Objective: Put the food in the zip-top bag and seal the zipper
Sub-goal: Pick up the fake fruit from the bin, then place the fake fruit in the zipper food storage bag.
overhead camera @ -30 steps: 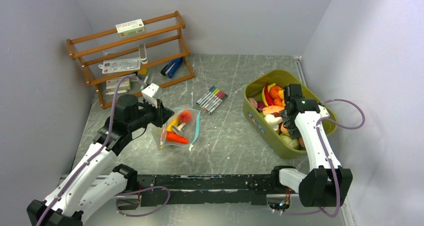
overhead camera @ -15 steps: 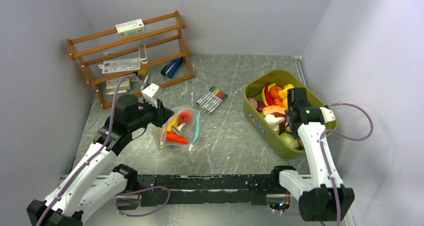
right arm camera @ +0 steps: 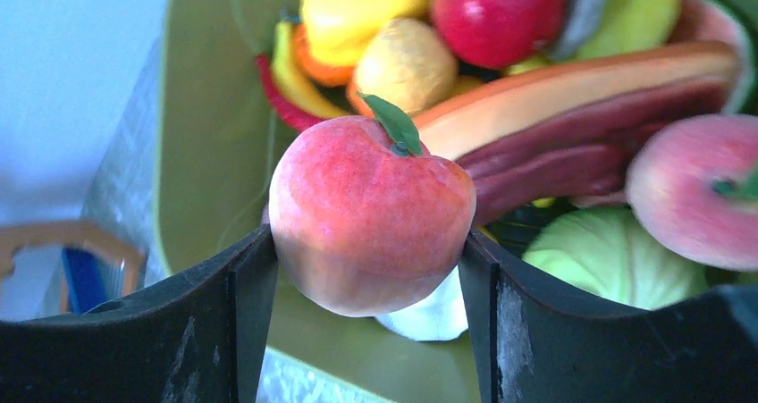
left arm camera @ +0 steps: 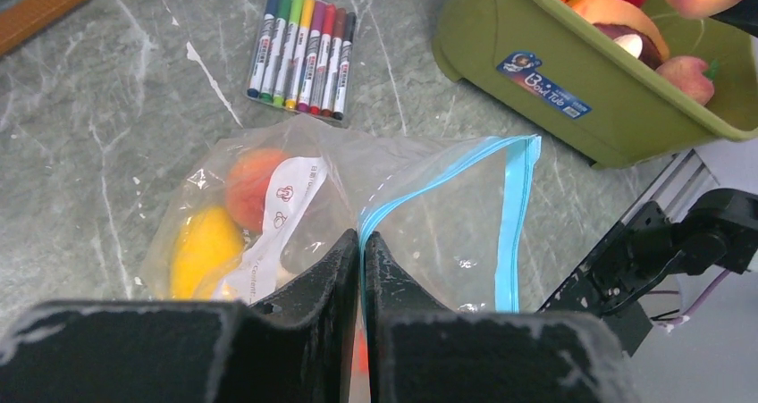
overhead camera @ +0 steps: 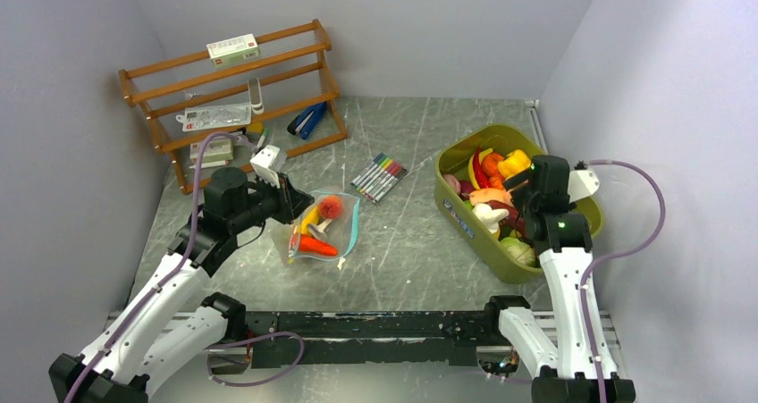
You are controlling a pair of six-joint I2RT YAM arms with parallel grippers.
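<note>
Since a second ago the right arm has risen and swung back over the tub [overhead camera: 465, 220], while the left arm has held its place by the bag [overhead camera: 326, 227].

Right gripper [right arm camera: 366, 269]: its jaws are spread wide and clamp a peach [right arm camera: 371, 211]. The peach sits squarely between the two fingers [right arm camera: 246, 305], touching each on its flank, with its green leaf turned toward the wrist camera. It hangs over the other food [right arm camera: 572, 99] piled in the tub: a red ball, yellow pieces, a long sliced piece and a second peach to the right.

Left gripper [left arm camera: 359, 242]: its jaws are pressed together, pinching the bag's mouth edge right where the zipper [left arm camera: 514, 215] runs in between them. From there the zipper loops out to the right and comes back, so the mouth gapes. The rest of the bag lies on the table [left arm camera: 107, 135] beyond the fingertips, with a yellow piece [left arm camera: 204, 251] and an orange-red one [left arm camera: 250, 184] inside, partly behind its white label.

Markers [left arm camera: 304, 50] lie in a row past the bag, well apart from the tub.
</note>
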